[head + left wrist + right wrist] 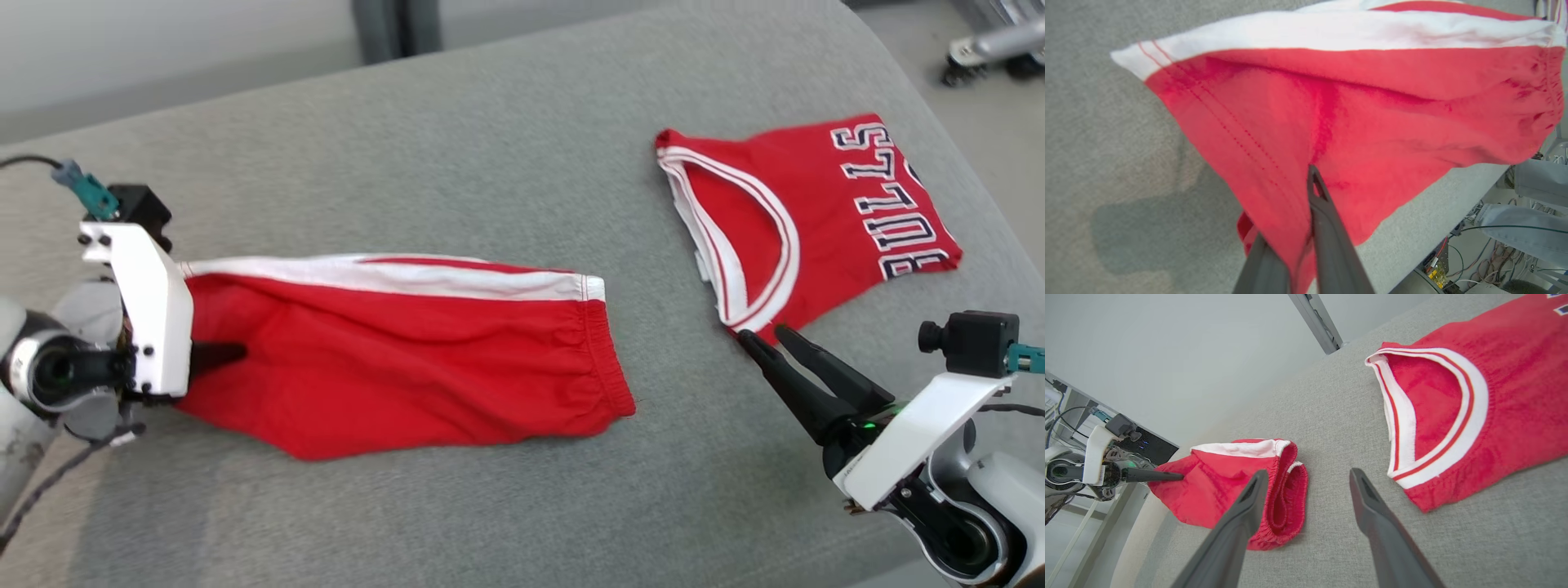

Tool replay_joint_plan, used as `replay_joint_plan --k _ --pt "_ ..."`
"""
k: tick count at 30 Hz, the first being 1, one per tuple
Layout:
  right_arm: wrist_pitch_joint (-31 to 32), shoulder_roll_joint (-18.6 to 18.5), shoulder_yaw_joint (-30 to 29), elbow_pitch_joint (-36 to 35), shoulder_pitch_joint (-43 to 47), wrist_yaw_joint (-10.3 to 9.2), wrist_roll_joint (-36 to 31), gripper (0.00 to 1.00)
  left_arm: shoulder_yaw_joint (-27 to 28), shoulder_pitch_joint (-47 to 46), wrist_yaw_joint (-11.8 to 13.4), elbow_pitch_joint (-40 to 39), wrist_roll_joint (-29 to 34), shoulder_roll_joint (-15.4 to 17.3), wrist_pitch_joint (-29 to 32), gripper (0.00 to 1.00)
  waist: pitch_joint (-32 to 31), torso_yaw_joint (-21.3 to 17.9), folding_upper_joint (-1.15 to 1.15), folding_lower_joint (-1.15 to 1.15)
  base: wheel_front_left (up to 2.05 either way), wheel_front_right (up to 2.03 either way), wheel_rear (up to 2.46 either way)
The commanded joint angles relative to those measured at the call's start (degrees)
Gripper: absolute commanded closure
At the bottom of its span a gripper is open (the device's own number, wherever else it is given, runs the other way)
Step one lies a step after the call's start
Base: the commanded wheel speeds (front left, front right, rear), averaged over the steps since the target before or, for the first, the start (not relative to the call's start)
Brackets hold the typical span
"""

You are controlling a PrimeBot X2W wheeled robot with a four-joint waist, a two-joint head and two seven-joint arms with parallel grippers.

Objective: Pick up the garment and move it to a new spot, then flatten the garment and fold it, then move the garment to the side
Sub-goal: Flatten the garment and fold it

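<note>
So the red shorts (392, 359) are lying on the left half of the grey surface (490, 147), stretched out left to right. The elastic waistband (604, 351) points right and the leg hem is at the left end, with the white side stripe (392, 276) running along the far edge.

The left end effector (220, 354) comes in from the left, right in line with that long axis. In the wrist view it's pinched closed on the hem end, one finger over the cloth and one under it.

The right end effector (771, 336) is wide open, holding nothing. It sits just beside the near corner of the folded Bulls jersey (816, 212) on the far right, well apart from the waistband.

The left arm is obviously the nearer one. I'd guess any drag runs along the shorts' length, and the waistband end will just trail.
</note>
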Motion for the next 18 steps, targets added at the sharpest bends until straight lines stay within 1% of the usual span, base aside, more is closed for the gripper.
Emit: replay_joint_plan --k 1,8,12,14,15,16,18 --pt "0.6 -0.4 -0.5 0.4 1.0 0.01 -0.5 0.0 0.2 1.6 0.4 -0.4 -0.9 0.2 -0.4 1.0 -3.3 3.2 0.0 0.0 0.0 0.0 0.0" --pt "3.2 -0.7 -3.6 0.5 4.7 0.01 -1.5 0.0 1.5 9.3 2.8 -3.5 -4.5 1.3 -3.2 1.0 -7.6 6.4 0.0 0.0 0.0 0.0 0.0" --pt "4.6 -0.4 -5.5 0.0 6.6 0.01 -2.5 0.0 1.7 12.1 4.2 -4.6 -4.5 2.1 -5.2 1.0 -8.5 7.5 0.0 0.0 0.0 0.0 0.0" --pt "5.3 0.0 -6.3 -0.1 7.4 0.01 -3.1 0.0 1.3 13.5 4.6 -4.2 -4.3 1.9 -5.5 0.64 -8.9 7.9 0.0 0.0 0.0 0.0 0.0" --pt "5.8 0.3 -6.9 -0.2 7.7 0.01 -3.2 0.0 1.2 13.9 4.7 -4.0 -4.1 2.0 -5.8 0.3 -9.1 8.1 0.0 0.0 0.0 0.0 0.0" --pt "6.1 0.6 -7.4 -0.4 8.0 0.01 -3.6 0.0 1.3 13.8 5.2 -3.8 -3.9 1.9 -6.5 0.0 -9.2 8.3 0.0 0.0 0.0 0.0 0.0" --pt "6.7 1.2 -8.5 -0.7 8.6 0.01 -4.2 0.0 1.2 13.7 5.6 -3.5 -3.1 2.0 -7.4 0.0 -9.4 8.8 0.0 0.0 0.0 0.0 0.0"
